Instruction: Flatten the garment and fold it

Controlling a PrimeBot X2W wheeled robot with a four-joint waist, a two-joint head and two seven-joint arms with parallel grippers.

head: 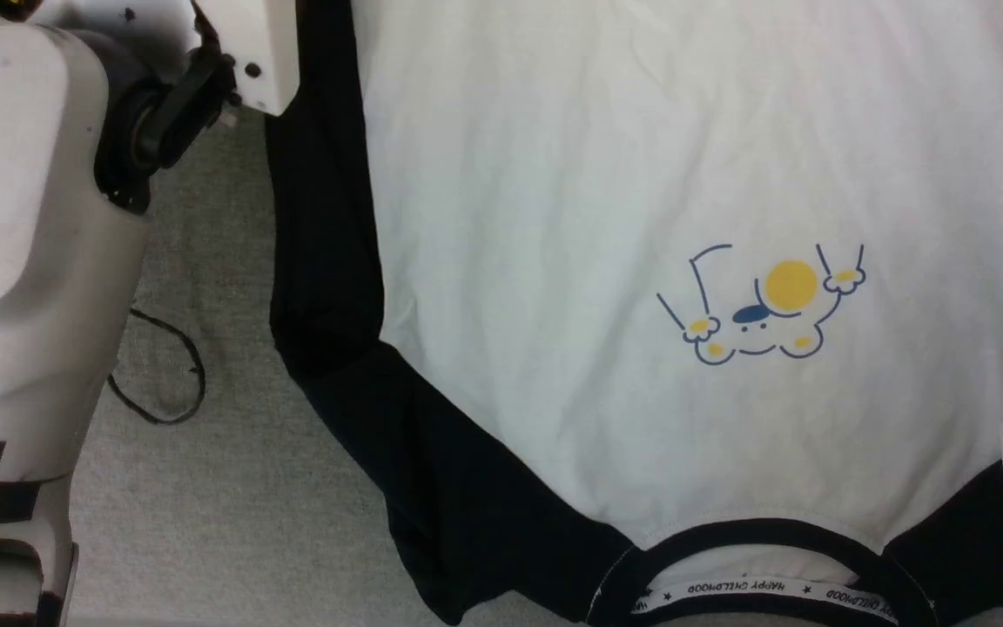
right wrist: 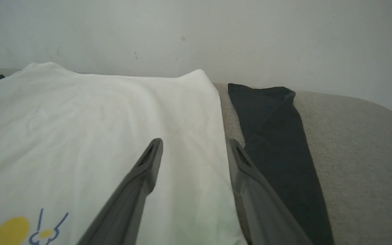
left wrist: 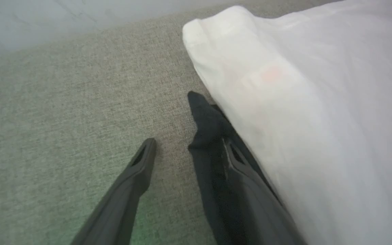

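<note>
While the garment [head: 606, 261] lies flat on the grey surface [head: 232, 488], collar near, hem far, each arm flanks one long side. The left gripper [left wrist: 188, 143], fingers spread and empty, is at its left sleeve [left wrist: 209, 122]; the right gripper [right wrist: 195, 143], likewise spread, hovers over its right edge.

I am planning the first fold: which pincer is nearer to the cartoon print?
Right. The right pincer is over the garment, close beside the cartoon print; the left pincer is far off, at the end of a black sleeve.
</note>
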